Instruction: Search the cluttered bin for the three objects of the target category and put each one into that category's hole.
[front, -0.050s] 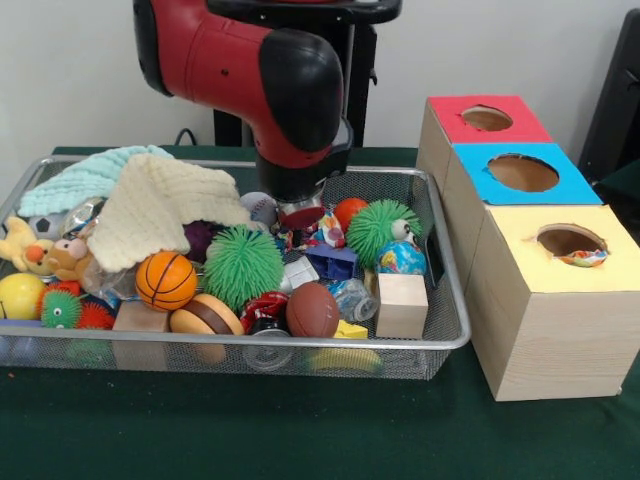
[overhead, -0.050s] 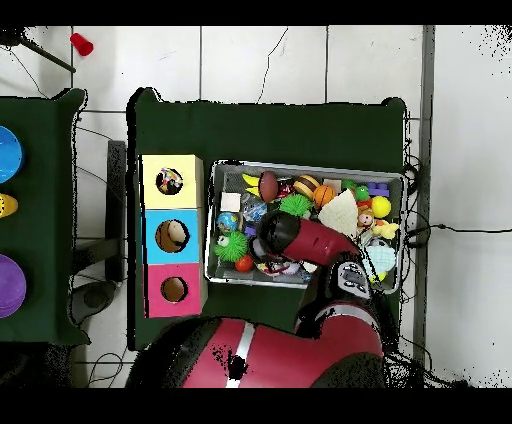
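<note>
Green cloth (front, -0.050s: 250, 430) covers the table on white floor tiles (overhead, -0.050s: 300, 60); hand (front, -0.050s: 300, 215) state unclear.

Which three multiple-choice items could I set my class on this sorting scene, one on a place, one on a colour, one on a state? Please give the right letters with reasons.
1. Where does the wooden block lie in the wire bin?
A. in the near corner by the boxes
B. under the cream cloth
C. outside the bin

2. What colour is the top of the middle box?
A. red
B. blue
C. yellow

3. What is the state of the yellow-topped box?
A. its hole is covered
B. it lies on its side
C. something colourful shows in its hole

Answers: 1 A, the block sits against the bin's near wall at the end beside the boxes. 2 B, blue lies between the red top and the yellow one. 3 C, a colourful item is visible inside the hole.
</note>
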